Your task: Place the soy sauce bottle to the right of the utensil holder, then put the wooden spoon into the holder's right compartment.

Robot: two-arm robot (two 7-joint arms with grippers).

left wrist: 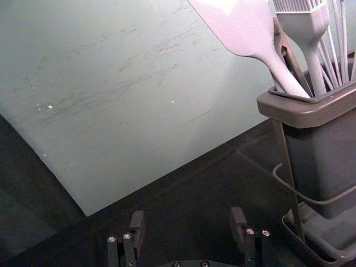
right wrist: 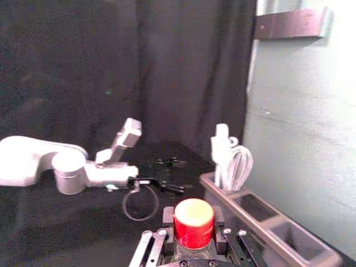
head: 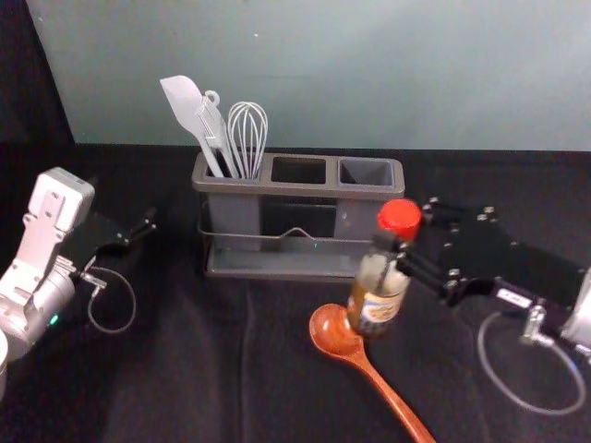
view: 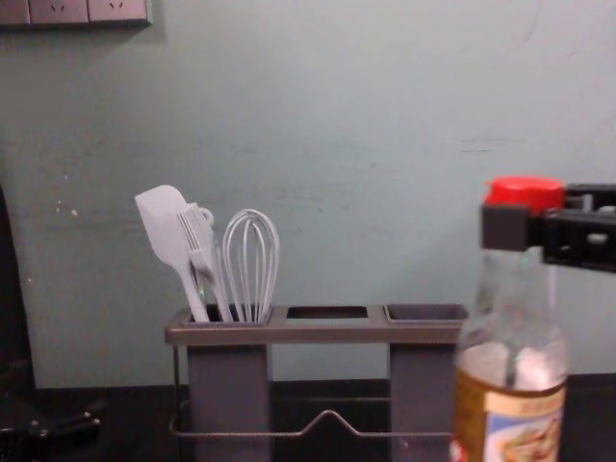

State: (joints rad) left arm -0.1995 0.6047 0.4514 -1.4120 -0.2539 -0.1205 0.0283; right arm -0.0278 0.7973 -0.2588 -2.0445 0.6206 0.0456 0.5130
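Soy sauce bottle (view: 510,404), clamped near red cap (view: 525,191) by right gripper (right wrist: 193,222) at right; probably heavy, slippery: grasp neck firmly. At left, parked left gripper (left wrist: 188,219), fingers apart.

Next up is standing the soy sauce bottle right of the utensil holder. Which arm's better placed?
Right, I'd say. The right gripper is closed on the neck of the bottle, near the right end of the holder. The left gripper is open and empty, off its left end.
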